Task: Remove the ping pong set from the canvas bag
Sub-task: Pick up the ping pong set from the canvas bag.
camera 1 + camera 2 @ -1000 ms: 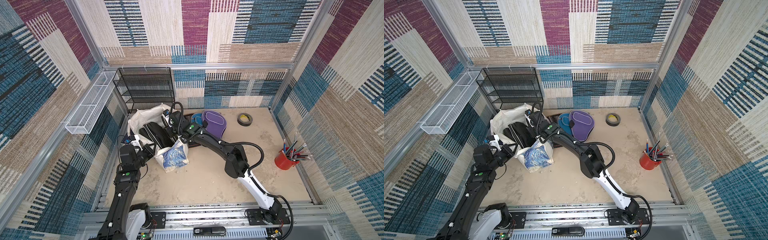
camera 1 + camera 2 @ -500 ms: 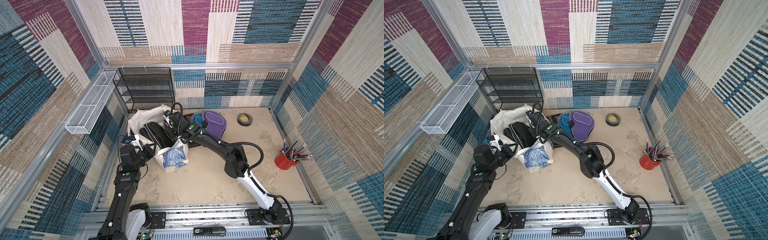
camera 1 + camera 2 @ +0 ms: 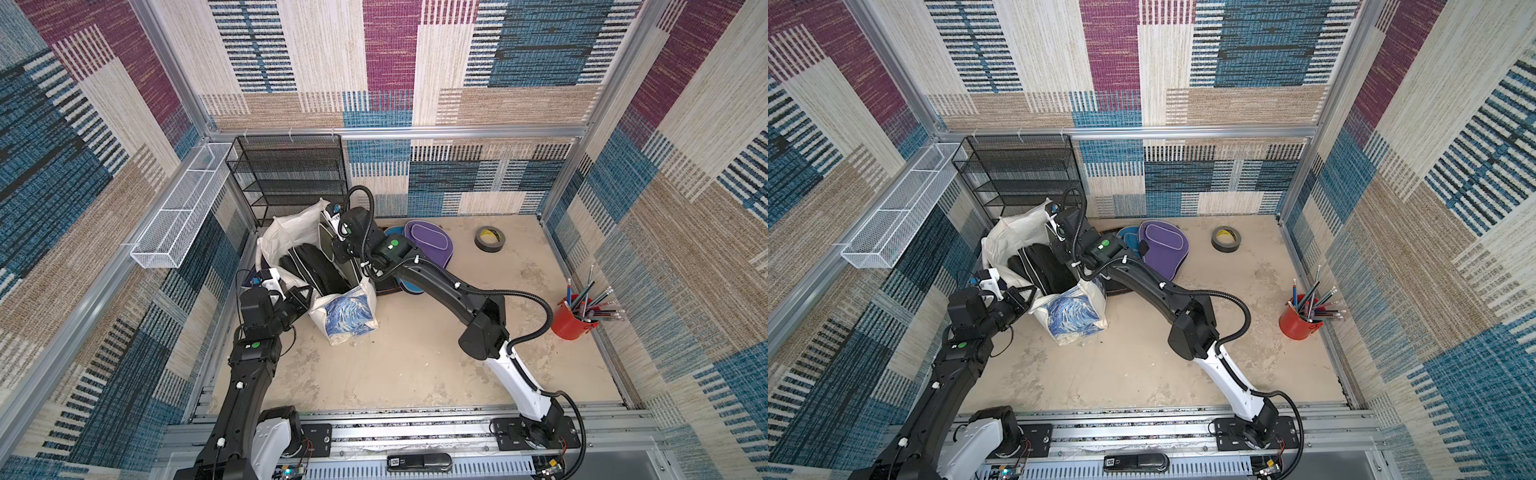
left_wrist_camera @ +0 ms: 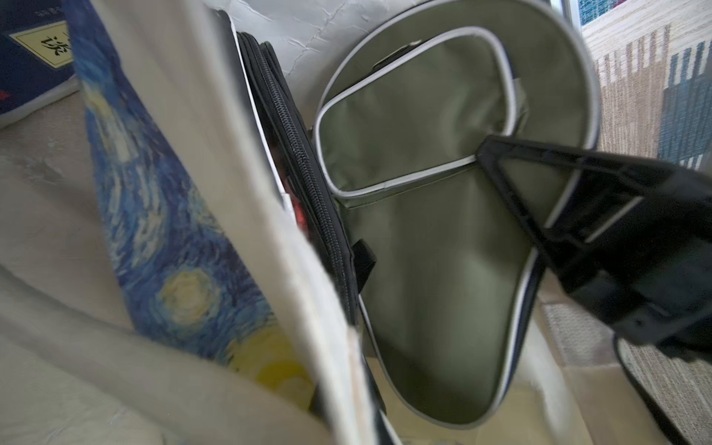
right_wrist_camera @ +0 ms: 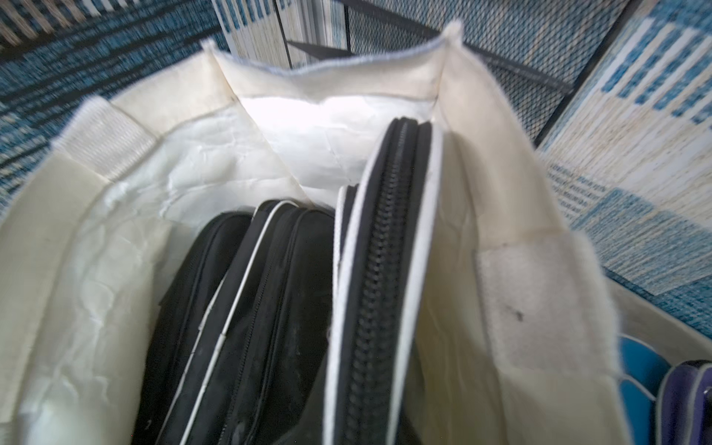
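Since a second ago our right tool (image 3: 337, 246) has drawn shut at the bag mouth; one finger (image 4: 601, 246) lies flat on the olive case (image 4: 424, 250), so we judge it pinching that case's top edge. Our left tool (image 3: 302, 296) is pressed together on the near rim of the canvas bag (image 3: 351, 318), standing back left on the bench (image 3: 415, 353). The grasp is made, and next comes a straight lift. We count three cases inside: two black cases (image 5: 239, 308) plus the olive. One purple case (image 3: 428, 243) and one blue case (image 3: 391, 231) lie outside.

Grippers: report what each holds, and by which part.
Left gripper pinches the canvas bag by its rim, beside the printed side. Right gripper looks clamped on the olive case, at its top edge, inside the bag.
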Robot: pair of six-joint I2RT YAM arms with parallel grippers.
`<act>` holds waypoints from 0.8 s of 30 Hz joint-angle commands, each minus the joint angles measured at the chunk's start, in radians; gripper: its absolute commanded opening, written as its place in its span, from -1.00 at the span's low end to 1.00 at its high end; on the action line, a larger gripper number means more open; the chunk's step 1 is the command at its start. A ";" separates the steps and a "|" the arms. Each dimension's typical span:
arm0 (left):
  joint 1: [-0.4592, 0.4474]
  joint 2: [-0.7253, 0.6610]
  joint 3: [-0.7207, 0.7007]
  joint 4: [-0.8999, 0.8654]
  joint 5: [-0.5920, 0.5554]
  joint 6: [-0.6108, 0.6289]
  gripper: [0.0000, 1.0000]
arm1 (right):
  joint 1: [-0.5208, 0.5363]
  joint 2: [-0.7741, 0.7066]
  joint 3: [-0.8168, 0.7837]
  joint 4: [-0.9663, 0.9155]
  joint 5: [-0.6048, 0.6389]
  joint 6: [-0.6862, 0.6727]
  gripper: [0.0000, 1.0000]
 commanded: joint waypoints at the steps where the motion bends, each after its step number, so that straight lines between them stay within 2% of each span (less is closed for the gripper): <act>1: -0.001 0.002 0.010 0.004 0.007 0.008 -1.00 | 0.007 -0.045 0.011 0.025 0.004 -0.009 -1.00; 15: -0.001 -0.009 0.027 -0.023 -0.021 0.019 -1.00 | 0.010 -0.256 -0.032 0.063 -0.079 0.031 -1.00; 18: -0.001 -0.022 0.021 -0.028 -0.033 0.022 -1.00 | 0.006 -0.340 -0.126 0.123 -0.099 0.047 -1.00; 24: -0.001 -0.025 0.017 -0.026 -0.035 0.024 -1.00 | -0.059 -0.581 -0.450 0.362 -0.220 0.148 -1.00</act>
